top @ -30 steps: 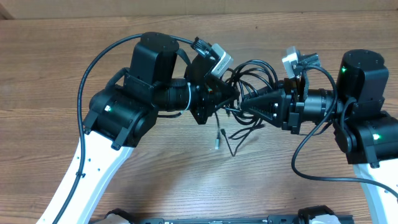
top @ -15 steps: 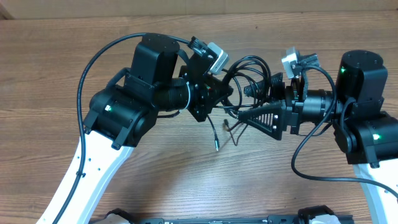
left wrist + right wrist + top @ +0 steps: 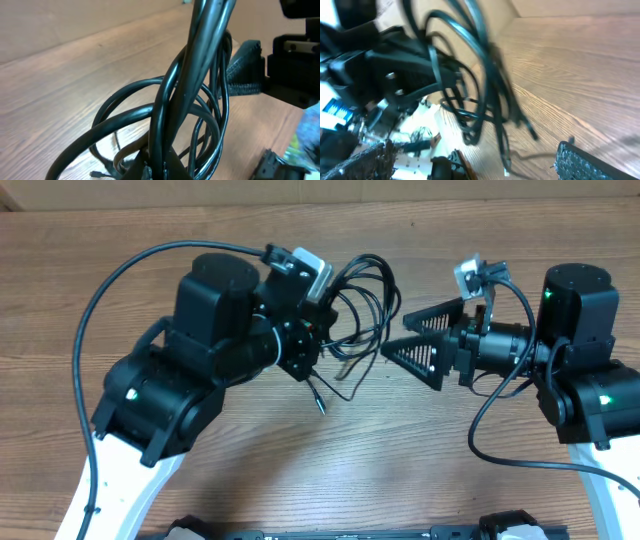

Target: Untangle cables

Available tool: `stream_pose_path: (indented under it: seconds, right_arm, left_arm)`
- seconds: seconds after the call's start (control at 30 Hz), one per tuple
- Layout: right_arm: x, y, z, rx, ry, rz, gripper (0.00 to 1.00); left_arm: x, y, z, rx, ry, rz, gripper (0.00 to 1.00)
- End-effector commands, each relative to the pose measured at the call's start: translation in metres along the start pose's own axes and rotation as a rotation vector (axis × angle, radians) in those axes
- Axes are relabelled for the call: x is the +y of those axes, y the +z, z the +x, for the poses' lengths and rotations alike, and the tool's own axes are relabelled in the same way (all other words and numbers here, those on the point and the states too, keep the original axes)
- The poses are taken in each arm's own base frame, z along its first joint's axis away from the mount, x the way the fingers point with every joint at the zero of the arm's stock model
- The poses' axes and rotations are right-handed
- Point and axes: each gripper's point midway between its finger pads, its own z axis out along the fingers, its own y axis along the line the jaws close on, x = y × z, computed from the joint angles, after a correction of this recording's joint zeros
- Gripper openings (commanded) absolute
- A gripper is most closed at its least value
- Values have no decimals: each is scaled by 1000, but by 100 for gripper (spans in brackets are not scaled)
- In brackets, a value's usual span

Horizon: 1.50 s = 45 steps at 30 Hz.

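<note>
The cables (image 3: 362, 308) are a bundle of thin black loops hanging from my left gripper (image 3: 322, 320), which is shut on them above the table. In the left wrist view the strands (image 3: 200, 75) rise straight out of the closed fingertips (image 3: 162, 170). One loose end with a plug tip (image 3: 320, 405) dangles toward the table. My right gripper (image 3: 395, 337) stands wide open just right of the loops, with nothing between its fingers. Its own camera shows the tangle (image 3: 480, 75) ahead of the gripper (image 3: 477, 157), apart from both pads.
A wooden table (image 3: 420, 470) lies under both arms. Thick black arm cables curve at the left (image 3: 100, 310) and the right (image 3: 480, 430). The left arm's body (image 3: 200, 350) stands close behind the bundle.
My right gripper has opened and let go of the cables. The left arm has swung left, carrying the bundle with it.
</note>
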Motion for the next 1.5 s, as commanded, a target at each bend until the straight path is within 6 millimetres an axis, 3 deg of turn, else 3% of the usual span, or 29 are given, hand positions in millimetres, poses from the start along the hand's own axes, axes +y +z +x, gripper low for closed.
stream_pose_path:
  seconds: [0.0,0.4,0.43,0.57,0.8,0.97,1.07,1.13,1.2,1.27,1.37,1.47]
  right_arm:
    - [-8,-1,-4,-23,99,61,100]
    - [-4,-1,-16,-62,52,44,96]
    - [-3,-1,-18,-67,44,43,93]
    - [-3,-1,-19,-69,-32,44,65]
    - [27,-2,-14,-40,-216,-123,43]
    - [28,-3,-15,-45,-225,-126,24]
    - [28,-3,-16,-49,-233,-127,21]
    - [28,-3,-17,-51,-237,-126,21]
    - [25,-2,-18,-55,-234,-106,40]
    - [21,-2,-18,-57,-227,-85,48]
    - [16,-2,-20,-64,-224,-55,53]
    - [17,-2,-23,-74,-240,-54,56]
  left_arm:
    - [8,-10,-8,-39,-32,-61,4]
    - [8,-10,-2,-15,-48,-58,4]
    - [7,-10,-2,-15,-48,-54,4]
    - [-4,-10,-5,-22,-42,10,4]
    - [-33,-13,-9,-29,-29,183,4]
    - [-40,-14,-7,-21,-32,221,4]
    - [-38,-16,-7,-19,-36,217,4]
    - [-34,-20,-8,-30,-42,203,4]
    - [-27,-26,-12,-51,-57,182,4]
    - [-17,-36,-16,-80,-81,153,4]
    - [-10,-48,-19,-108,-95,151,4]
    - [-17,-58,-20,-113,-104,230,4]
